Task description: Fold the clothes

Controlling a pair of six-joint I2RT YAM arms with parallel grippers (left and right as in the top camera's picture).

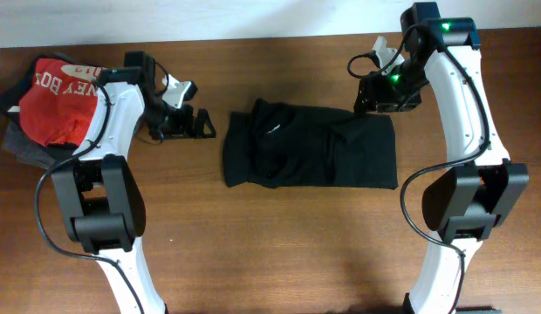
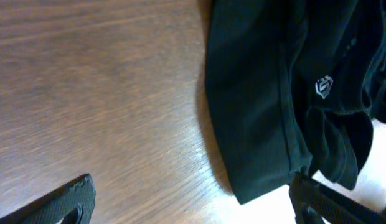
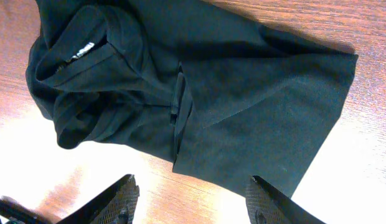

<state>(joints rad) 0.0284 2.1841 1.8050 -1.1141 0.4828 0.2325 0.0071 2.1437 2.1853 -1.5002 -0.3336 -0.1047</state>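
Nearest the arm bases, the wooden surface [image 1: 279, 253] lies bare. Farther in, the black top [image 1: 310, 150] rests flat at the middle of it, between the two arms, bunched into a rough rectangle. Its right part is smooth. Its left part is rumpled in folds around the collar, where the small white logo shows. Just left of the top, and apart from it, the left end effector [image 1: 206, 123] sits low over the wood with its jaws spread wide and nothing between them. Its wrist view shows the garment's left edge and a small pale logo [image 2: 324, 87]. Slightly farther back, above the top's right rear corner, the right end effector [image 3: 192, 182] hangs with its jaws apart and empty, clear of the cloth. At the far left, beside the left arm, a red T-shirt [image 1: 52, 96] with white lettering lies heaped on a grey garment [image 1: 24, 144].
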